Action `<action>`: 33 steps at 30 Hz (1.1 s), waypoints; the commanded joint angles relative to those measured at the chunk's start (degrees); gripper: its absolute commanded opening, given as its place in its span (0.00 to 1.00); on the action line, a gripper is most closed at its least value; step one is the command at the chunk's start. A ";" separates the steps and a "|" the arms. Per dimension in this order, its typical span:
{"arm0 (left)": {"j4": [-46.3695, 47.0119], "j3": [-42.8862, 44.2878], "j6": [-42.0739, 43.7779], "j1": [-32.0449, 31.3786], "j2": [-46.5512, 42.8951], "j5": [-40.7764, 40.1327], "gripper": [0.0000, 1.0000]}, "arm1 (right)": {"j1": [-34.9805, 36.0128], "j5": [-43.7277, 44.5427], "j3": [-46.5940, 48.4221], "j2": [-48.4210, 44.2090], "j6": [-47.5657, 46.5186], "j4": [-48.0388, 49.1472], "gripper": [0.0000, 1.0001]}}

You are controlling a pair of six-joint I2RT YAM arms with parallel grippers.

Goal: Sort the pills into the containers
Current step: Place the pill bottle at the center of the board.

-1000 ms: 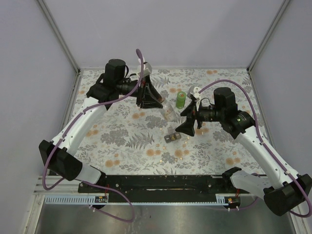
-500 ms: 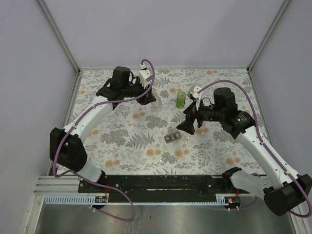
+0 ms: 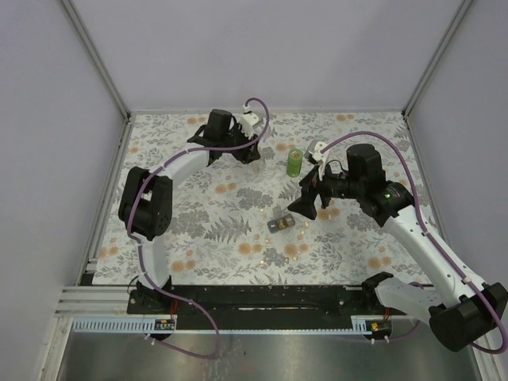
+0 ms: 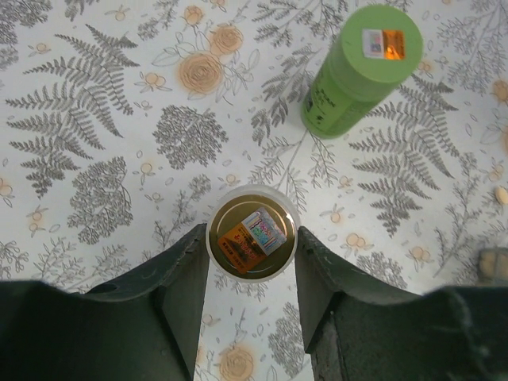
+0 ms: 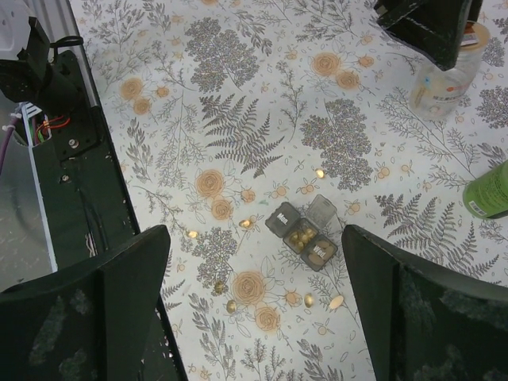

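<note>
Both fingers of the left gripper sit half-closed against the gold lid of a clear plastic jar, which stands near a green cylindrical bottle. Spread fully and holding nothing, the right gripper hangs above a small grey pill box and loose yellow pills on the floral tabletop.

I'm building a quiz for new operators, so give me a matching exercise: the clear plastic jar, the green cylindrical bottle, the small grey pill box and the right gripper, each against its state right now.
Things:
1. clear plastic jar
2. green cylindrical bottle
3. small grey pill box
4. right gripper

States:
A. jaws wide apart, nothing between them
B. standing free on the table
C. clamped by the left gripper
D. lying open, yellow pills in one compartment

Pairs: 1-C, 2-B, 3-D, 4-A
</note>
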 commanded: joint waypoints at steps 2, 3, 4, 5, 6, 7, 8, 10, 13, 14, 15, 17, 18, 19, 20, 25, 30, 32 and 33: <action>5.39 6.08 -2.20 0.18 3.86 -1.39 0.00 | -0.34 0.06 -0.16 -0.39 0.00 2.43 0.99; 5.38 6.26 -2.37 0.18 4.30 -1.48 0.00 | -0.34 0.41 -0.24 -0.39 0.00 2.61 0.99; 5.56 6.17 -2.37 0.09 4.57 -1.39 0.00 | -0.34 0.76 -0.42 -0.57 -0.09 2.87 0.99; 5.56 5.91 -2.29 0.09 4.83 -1.57 0.00 | -0.34 1.11 -0.59 -0.57 -0.09 3.05 1.00; 5.73 5.64 -2.11 0.00 5.01 -1.83 0.00 | -0.34 1.47 -0.86 -0.74 -0.09 3.31 0.99; 5.56 5.47 -2.02 0.00 5.27 -2.01 0.00 | -0.34 1.64 -0.95 -0.66 0.00 3.57 0.99; 5.47 5.29 -2.02 -0.09 5.28 -2.27 0.00 | -0.34 1.82 -1.12 -0.74 0.09 3.75 0.99; 5.38 4.59 -1.94 -0.17 5.28 -2.53 0.00 | -0.42 2.70 -1.47 -0.92 0.44 4.45 0.99; 5.21 3.45 -1.32 -0.53 4.84 -2.89 0.00 | -0.42 3.75 -1.74 -0.92 0.70 5.07 0.99; 5.30 2.92 -1.14 -0.70 4.66 -3.06 0.00 | -0.42 3.84 -1.74 -0.92 0.70 4.98 0.99; 5.30 2.57 -1.06 -0.88 4.66 -3.24 0.00 | -0.42 3.84 -1.83 -0.83 0.79 5.07 0.99; 4.69 2.65 -0.88 -0.88 5.01 -3.41 0.00 | -0.42 3.67 -1.91 -0.83 0.88 5.07 0.99; 4.25 2.65 -0.62 -0.88 5.10 -3.41 0.00 | -0.42 3.67 -1.91 -0.83 0.97 5.16 0.99; 3.81 2.74 -0.44 -0.88 5.36 -3.59 0.04 | -0.42 3.67 -2.00 -0.92 0.97 5.07 0.99; 3.63 2.92 -0.35 -0.88 5.28 -3.68 0.06 | -0.42 3.67 -2.00 -1.01 0.97 4.98 1.00; 2.49 3.01 -0.09 -1.05 5.98 -3.85 0.12 | -0.42 3.67 -2.35 -1.36 0.88 4.98 0.99; 1.52 3.09 0.18 -1.23 6.42 -4.20 0.22 | -0.42 3.75 -2.62 -1.45 0.88 5.25 0.99; 0.99 3.36 0.18 -1.23 6.68 -4.47 0.32 | -0.42 3.67 -2.71 -1.53 0.88 5.25 0.99; 0.99 3.36 0.18 -1.23 6.59 -4.47 0.36 | -0.42 3.67 -2.79 -1.53 0.88 5.33 0.99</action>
